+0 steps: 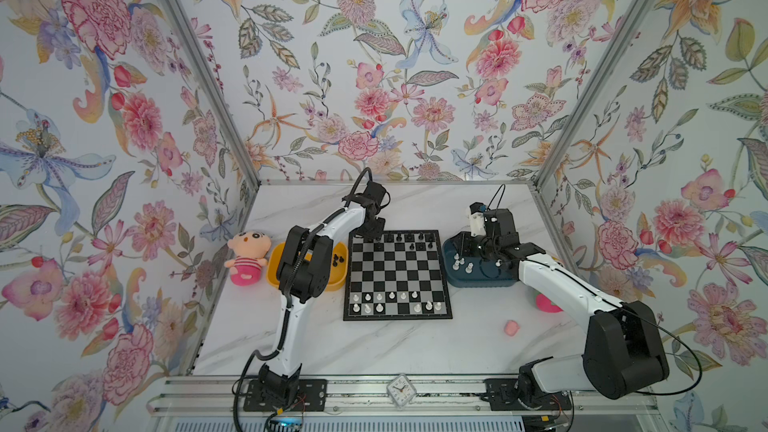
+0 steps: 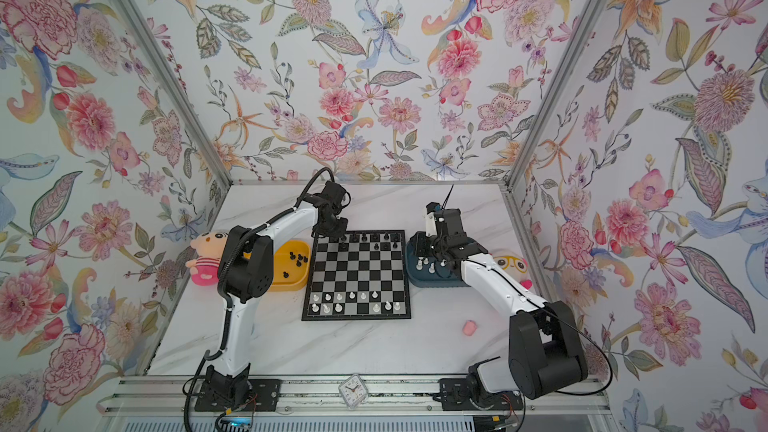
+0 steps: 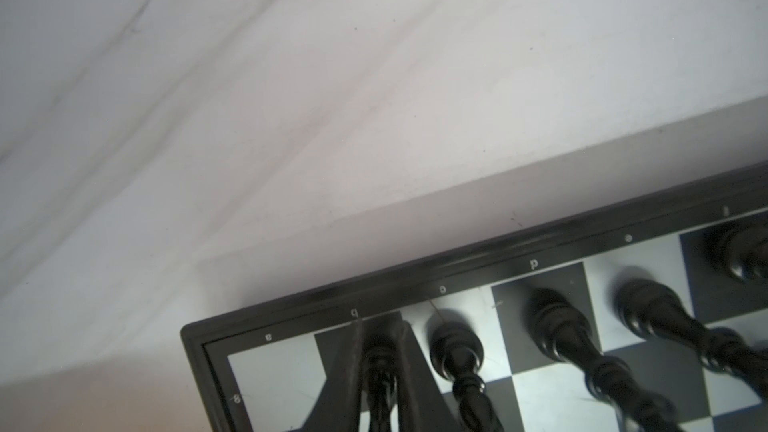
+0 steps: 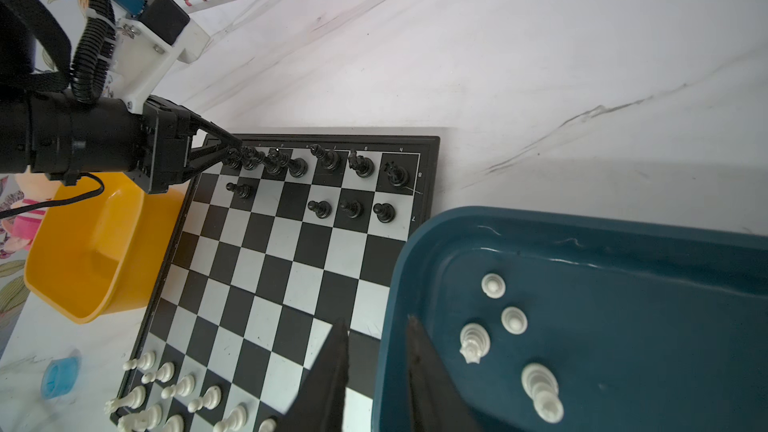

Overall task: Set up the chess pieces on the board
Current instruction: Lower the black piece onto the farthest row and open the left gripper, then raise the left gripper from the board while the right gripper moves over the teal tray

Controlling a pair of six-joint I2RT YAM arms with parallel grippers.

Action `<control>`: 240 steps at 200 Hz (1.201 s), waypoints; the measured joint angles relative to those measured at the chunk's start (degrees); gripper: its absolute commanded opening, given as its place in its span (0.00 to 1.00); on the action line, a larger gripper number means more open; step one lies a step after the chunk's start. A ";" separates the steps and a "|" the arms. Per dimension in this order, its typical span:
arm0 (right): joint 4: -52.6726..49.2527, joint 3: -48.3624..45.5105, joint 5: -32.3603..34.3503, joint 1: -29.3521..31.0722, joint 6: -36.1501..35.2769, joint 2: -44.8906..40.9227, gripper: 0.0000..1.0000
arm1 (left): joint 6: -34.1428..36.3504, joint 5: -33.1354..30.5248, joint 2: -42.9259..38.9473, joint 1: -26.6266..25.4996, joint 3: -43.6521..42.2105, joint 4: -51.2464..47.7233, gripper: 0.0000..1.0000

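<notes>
Brackets a small black plastic chessman (image 3: 379, 361) closely with the left tool (image 3: 380, 328) on the far-row square next to the corner; cannot tell whether clamped or slack. Sets it there to help fill the black back rank of the flat black-and-silver checkered board (image 1: 399, 280). Holds the right tool (image 4: 376, 320) narrowly apart and empty above the rim of the dark blue oblong plastic tray (image 4: 623, 326), within reach of the white chessmen (image 4: 493, 285) inside. Judged mid-task: requires more men from the yellow oblong tray (image 2: 291, 284) on the marble-look tabletop (image 1: 374, 347).

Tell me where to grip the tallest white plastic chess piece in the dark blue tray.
Pinch the tallest white chess piece on its narrower upper part, above the base, descending from straight above: it seems to stand upright with free space around it.
</notes>
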 measured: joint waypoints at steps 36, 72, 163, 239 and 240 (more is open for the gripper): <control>0.00 0.00 0.02 0.00 0.00 -0.02 0.27 | 0.00 0.00 0.00 0.04 0.00 0.02 0.25; -0.02 0.00 0.02 0.00 0.00 -0.31 0.27 | 0.20 0.00 -0.02 0.04 0.09 -0.07 0.29; -3.39 1.03 1.97 -0.44 -0.76 -3.15 0.31 | 1.01 -1.62 -3.32 0.04 5.90 -1.46 0.30; -14.12 10.80 5.95 -4.26 -6.43 -2.84 0.32 | 3.17 -6.29 -24.37 0.42 -7.56 11.39 0.37; -14.21 10.86 5.97 -4.28 -6.49 -2.82 0.32 | 3.23 -6.29 -25.00 0.46 -8.15 11.93 0.37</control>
